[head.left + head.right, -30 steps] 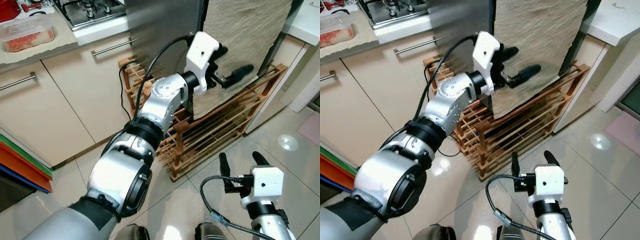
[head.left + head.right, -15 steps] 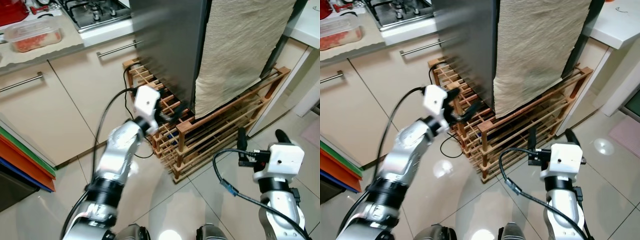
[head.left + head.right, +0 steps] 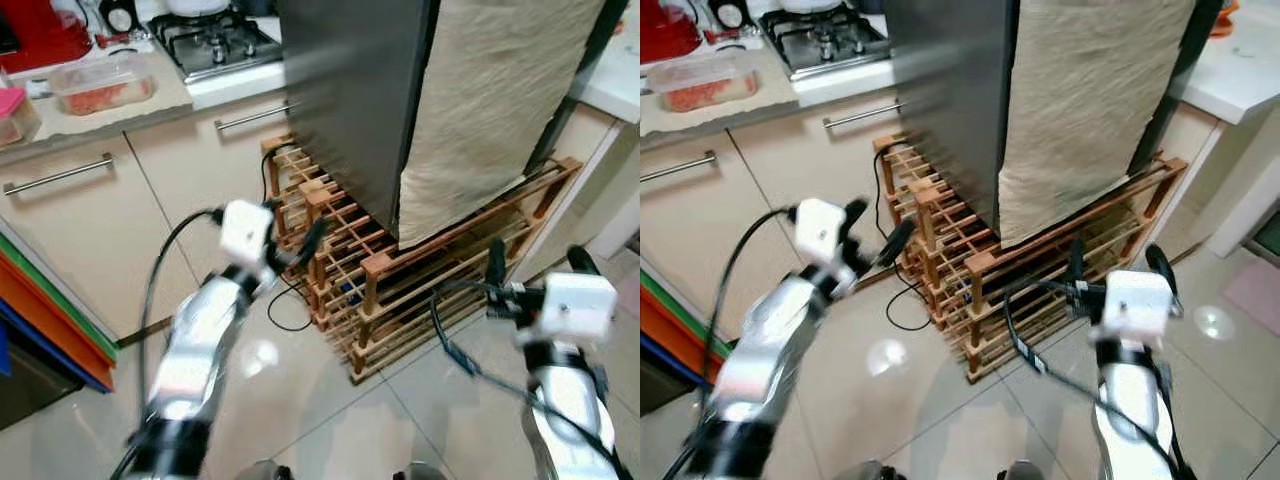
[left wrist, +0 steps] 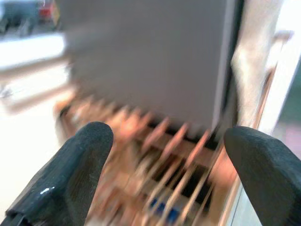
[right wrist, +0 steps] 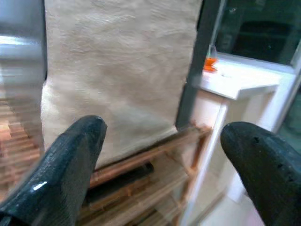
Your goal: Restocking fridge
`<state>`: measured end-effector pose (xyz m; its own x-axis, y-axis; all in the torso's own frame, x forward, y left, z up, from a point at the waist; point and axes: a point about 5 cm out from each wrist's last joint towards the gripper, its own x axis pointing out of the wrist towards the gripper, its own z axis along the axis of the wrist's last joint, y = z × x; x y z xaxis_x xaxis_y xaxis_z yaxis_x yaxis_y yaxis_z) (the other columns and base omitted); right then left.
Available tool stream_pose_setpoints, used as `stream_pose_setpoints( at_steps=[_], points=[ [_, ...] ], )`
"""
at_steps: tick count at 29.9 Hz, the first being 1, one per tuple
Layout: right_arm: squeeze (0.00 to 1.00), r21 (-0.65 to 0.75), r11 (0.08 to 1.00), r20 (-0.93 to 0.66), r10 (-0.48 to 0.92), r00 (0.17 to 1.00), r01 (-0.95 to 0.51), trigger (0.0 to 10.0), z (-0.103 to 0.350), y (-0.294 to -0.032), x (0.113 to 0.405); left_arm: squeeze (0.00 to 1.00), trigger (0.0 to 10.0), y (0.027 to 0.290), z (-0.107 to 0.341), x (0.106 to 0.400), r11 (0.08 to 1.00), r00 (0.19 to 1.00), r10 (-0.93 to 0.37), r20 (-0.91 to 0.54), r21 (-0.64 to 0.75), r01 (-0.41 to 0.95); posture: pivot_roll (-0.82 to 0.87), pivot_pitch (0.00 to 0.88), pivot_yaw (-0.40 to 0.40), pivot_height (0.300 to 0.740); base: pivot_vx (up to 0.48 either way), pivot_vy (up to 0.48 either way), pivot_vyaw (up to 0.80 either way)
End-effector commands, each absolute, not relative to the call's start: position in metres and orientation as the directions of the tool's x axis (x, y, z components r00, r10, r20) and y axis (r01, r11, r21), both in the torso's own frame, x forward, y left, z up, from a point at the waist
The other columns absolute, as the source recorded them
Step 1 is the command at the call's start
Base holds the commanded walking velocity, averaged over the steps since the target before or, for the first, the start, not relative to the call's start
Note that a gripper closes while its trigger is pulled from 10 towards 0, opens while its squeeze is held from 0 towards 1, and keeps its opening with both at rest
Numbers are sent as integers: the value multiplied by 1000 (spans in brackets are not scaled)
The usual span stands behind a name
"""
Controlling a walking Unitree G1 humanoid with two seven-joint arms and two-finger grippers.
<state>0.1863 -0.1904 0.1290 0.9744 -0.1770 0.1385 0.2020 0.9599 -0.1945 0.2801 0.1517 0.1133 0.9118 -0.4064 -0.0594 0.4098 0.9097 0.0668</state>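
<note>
The fridge [image 3: 350, 100] is a tall dark steel box with a beige cloth [image 3: 480, 110] hanging down its front. It stands on a wooden slatted rack [image 3: 400, 270]. My left gripper [image 3: 300, 235] is low, in front of the rack's left end and clear of the fridge. It is open and empty, and its wrist view looks past wide-apart fingertips [image 4: 70, 169] at the steel side and the rack, blurred. My right gripper [image 3: 538, 262] is open and empty in front of the rack's right part, and its fingertips [image 5: 61, 160] frame the cloth.
A counter on the left carries a plastic box of red food [image 3: 100, 85] and a gas hob [image 3: 215, 40] above cupboards with bar handles [image 3: 60, 175]. Coloured boards [image 3: 50, 320] lean at the far left. A black cable [image 3: 285, 310] lies on the tiled floor. A white counter [image 3: 610, 70] is on the right.
My left arm has dropped from the cloth on the fridge front down and to the left, to the rack's level. My right gripper has risen. The camera has shifted too.
</note>
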Motion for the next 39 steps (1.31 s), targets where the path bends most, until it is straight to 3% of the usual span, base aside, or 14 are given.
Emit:
stream_pose_setpoints(
  at_steps=[1,4,7,15,26,30,39],
  points=[
    [0,-192,971,141,-116,983,142,10000,132,-182,180,0,10000,155,116,276,895,902,-426,-75,115,432,-143,6,65,710,0,0,0],
    [0,-196,970,117,-119,986,140,10000,127,-183,175,0,10000,149,116,273,877,885,-459,-77,120,466,-144,10,62,710,0,0,0],
    [0,-201,970,141,-112,984,139,10000,131,-181,185,0,10000,125,138,276,850,850,-526,34,70,523,-139,2,63,710,89,0,0],
    [0,-192,967,171,-135,976,167,10000,134,-183,194,0,10000,114,165,284,831,818,-556,143,81,551,-137,0,74,710,436,0,0],
    [0,-204,964,205,-130,970,172,10000,138,-184,205,0,10000,97,170,288,784,770,-620,152,86,615,-141,0,83,710,468,0,0],
    [0,-200,966,181,-126,975,162,10000,136,-183,208,0,10000,90,165,290,766,760,-642,100,115,632,-144,0,85,710,467,0,-694],
    [0,-197,967,172,-129,977,163,10000,133,-181,206,0,10000,82,164,305,772,771,-634,57,103,627,-151,7,96,710,0,0,-679]
  ],
)
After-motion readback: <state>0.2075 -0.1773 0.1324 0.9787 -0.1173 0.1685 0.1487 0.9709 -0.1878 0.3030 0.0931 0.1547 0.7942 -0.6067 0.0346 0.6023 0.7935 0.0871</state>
